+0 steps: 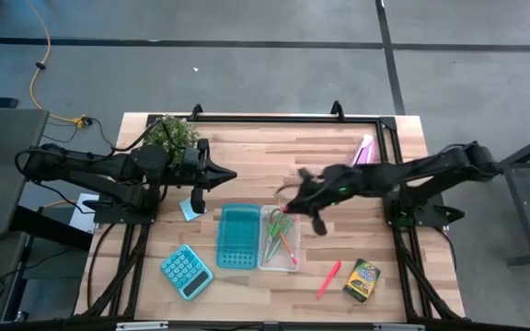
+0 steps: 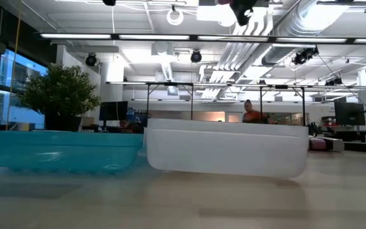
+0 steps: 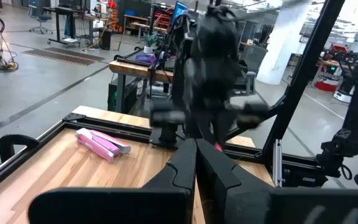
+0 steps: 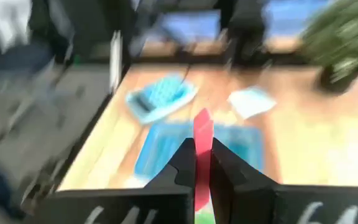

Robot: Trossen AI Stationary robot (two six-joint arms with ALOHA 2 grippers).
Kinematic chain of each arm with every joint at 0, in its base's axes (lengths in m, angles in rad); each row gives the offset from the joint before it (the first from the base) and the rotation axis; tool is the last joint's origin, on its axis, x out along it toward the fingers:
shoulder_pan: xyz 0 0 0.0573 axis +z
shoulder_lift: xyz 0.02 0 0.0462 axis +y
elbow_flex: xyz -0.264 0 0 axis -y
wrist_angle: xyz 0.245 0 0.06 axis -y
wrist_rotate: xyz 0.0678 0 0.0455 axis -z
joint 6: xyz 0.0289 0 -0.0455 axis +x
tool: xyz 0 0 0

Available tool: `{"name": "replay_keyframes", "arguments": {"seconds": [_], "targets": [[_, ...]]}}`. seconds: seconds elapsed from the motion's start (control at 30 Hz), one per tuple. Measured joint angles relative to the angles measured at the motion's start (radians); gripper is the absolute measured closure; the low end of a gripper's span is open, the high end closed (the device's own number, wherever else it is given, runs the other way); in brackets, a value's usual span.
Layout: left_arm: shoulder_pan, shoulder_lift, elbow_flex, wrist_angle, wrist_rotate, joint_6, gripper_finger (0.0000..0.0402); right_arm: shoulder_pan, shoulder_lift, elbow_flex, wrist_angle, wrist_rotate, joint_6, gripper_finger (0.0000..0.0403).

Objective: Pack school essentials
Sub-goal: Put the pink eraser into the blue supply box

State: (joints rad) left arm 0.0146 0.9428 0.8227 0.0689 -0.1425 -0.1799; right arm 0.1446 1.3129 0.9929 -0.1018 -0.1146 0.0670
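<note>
My right gripper (image 1: pixel 291 204) reaches in from the table's right, above the clear tray (image 1: pixel 279 244). It is shut on a small pink piece (image 4: pixel 202 130), seemingly the eraser. Green-handled scissors (image 1: pixel 277 230) and thin pencils lie in that tray, and a teal tray (image 1: pixel 238 236) stands next to it. A pink marker (image 1: pixel 328 279) and a crayon box (image 1: pixel 361 279) lie flat near the front edge. A light-blue note pad (image 1: pixel 190 208) lies at the left. My left gripper (image 1: pixel 232 175) hangs shut and level above the table, holding nothing. My right gripper pinches the pink piece between its two fingers, and one end (image 4: pixel 202 121) sticks out past the fingertips. The fingers come from the table's right, slanting down. The piece is lifted clear, above the trays.
A teal calculator (image 1: pixel 186 271) lies front left. A pink-and-purple stapler (image 1: pixel 363 150) lies at the far right, and a potted plant (image 1: pixel 173 135) stands at the far left. A black frame (image 1: pixel 274 118) runs along the table's edges. In the low view both trays (image 2: pixel 227 152) stand side by side.
</note>
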Motion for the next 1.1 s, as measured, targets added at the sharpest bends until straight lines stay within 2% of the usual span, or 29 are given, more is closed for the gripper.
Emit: {"name": "replay_keyframes", "arguments": {"seconds": [0.17,0.33,0.5,0.7,0.9,1.1], "targets": [[0.000,0.000,0.000,0.000,0.000,-0.001,0.0401,0.001,0.195,0.175,-0.220,-0.172,-0.099,0.0402],[0.000,0.000,0.000,0.002,-0.001,-0.004,0.0401,0.002,0.360,0.276,-0.343,-0.240,-0.158,0.0402],[0.000,0.000,0.000,0.002,0.000,-0.010,0.0401,0.006,0.489,0.312,-0.396,-0.244,-0.135,0.0402],[0.000,0.000,0.000,0.003,0.000,-0.010,0.0401,0.033,0.585,0.314,-0.395,-0.241,-0.126,0.0402],[0.000,0.000,0.000,0.003,0.000,-0.008,0.0401,0.061,0.643,0.314,-0.376,-0.237,-0.118,0.0402],[0.000,0.000,0.000,0.003,-0.001,-0.008,0.0401,0.070,0.663,0.314,-0.304,-0.237,-0.043,0.0395]]}}
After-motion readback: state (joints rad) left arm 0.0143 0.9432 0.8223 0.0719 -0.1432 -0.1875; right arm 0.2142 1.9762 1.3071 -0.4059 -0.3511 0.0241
